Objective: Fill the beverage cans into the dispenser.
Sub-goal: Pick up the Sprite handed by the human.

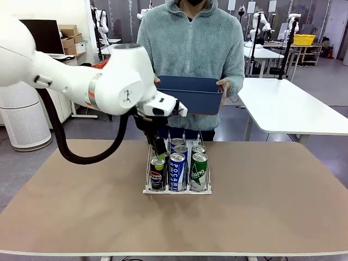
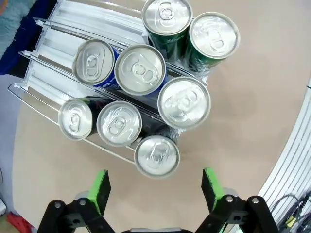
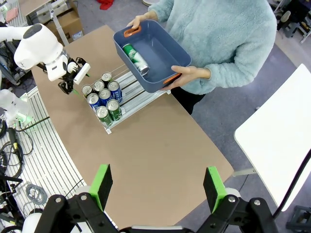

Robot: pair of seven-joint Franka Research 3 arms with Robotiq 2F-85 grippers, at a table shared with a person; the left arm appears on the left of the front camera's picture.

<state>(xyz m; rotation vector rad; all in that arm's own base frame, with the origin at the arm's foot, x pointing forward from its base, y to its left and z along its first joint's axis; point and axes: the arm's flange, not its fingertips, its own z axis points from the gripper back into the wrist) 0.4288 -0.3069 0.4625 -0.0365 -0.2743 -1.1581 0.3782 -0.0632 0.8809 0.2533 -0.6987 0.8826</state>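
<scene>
While the left gripper [image 2: 155, 180] hangs with its jaws apart and empty just above the front Pepsi can [image 2: 156, 155], the dispenser [image 1: 176, 192] stands mid-table, nearer the far edge, with eight beverage cans [image 1: 178, 163] in its lanes. This looks like the gap between placements: one green can [image 3: 135, 57] lies in the dark blue bin [image 1: 190, 100] that the person holds beyond the far edge. Fetching it calls for rising clear of the can tops first. The green lane has room behind its two cans. The right gripper [image 3: 158, 188], jaws apart, hangs high above the table [image 1: 272, 206], which lies open toward both side edges.
</scene>
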